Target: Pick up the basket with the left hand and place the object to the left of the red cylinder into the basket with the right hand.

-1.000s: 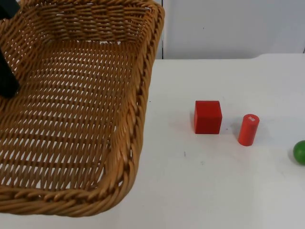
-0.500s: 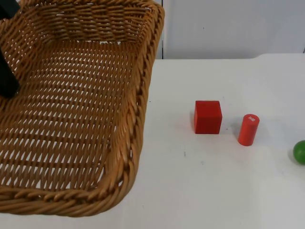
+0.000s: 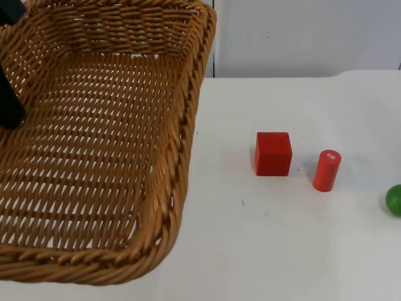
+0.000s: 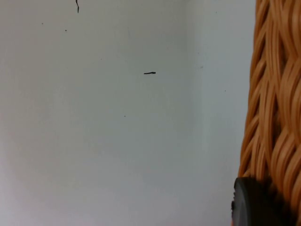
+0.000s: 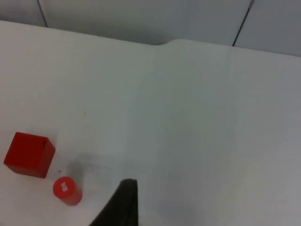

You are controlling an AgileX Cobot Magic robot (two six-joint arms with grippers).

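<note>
A large woven wicker basket (image 3: 100, 144) hangs raised over the table's left side, tilted toward the camera. My left gripper (image 3: 9, 103) is shut on its left rim; the rim's weave (image 4: 275, 103) runs right beside the gripper (image 4: 256, 205) in the left wrist view. A red cube (image 3: 273, 153) rests on the white table, just left of an upright red cylinder (image 3: 326, 170). The right wrist view has the cube (image 5: 29, 155) and cylinder (image 5: 67, 190) below my right gripper (image 5: 123, 207), which hovers above the table apart from both.
A green round object (image 3: 395, 199) lies at the table's right edge, right of the cylinder. The grey partition wall (image 3: 301, 37) closes the far side. Bare white table (image 3: 269, 251) spreads in front of the cube.
</note>
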